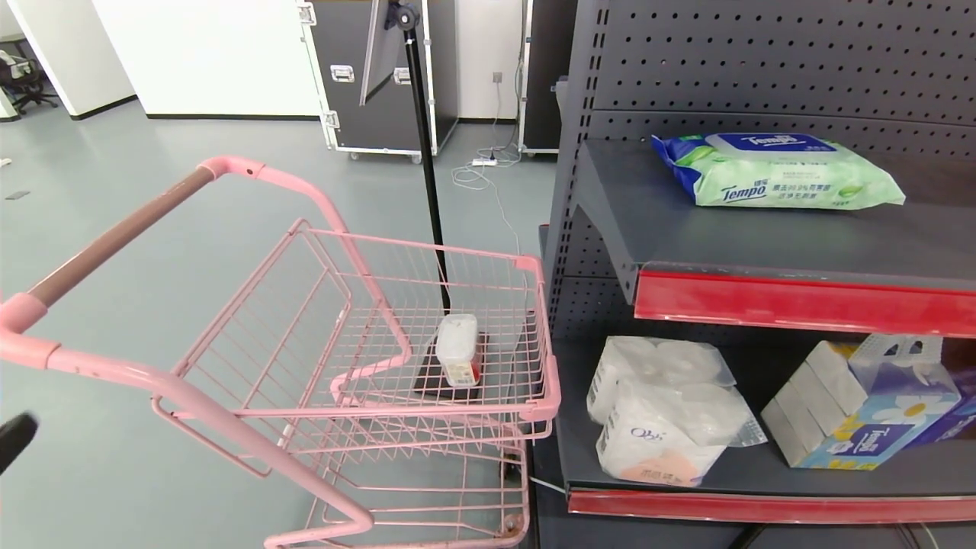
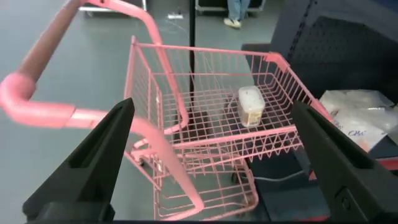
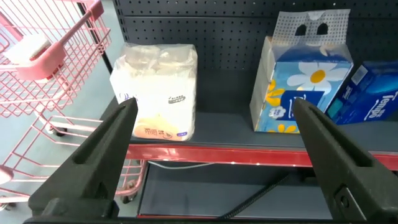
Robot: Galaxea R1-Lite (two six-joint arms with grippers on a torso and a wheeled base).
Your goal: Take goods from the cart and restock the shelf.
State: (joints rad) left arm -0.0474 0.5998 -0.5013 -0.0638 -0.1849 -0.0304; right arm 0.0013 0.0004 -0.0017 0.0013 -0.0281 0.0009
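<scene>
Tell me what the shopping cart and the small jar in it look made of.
Shopping cart: likely steel wire with a glossy pink coating, judging by its thin welded grid. Handle grip: matte brown, perhaps plastic or rubber. Small jar: seemingly whitish translucent plastic with a paler lid and a label.

wipes pack (image 1: pixel 778 171): logo lettering and smaller print on top face
tissue box bundle (image 1: pixel 865 415): logo lettering on blue end
toilet roll pack (image 1: pixel 663 427): short mark on wrapper
container (image 1: pixel 457 351): label unreadable
</scene>
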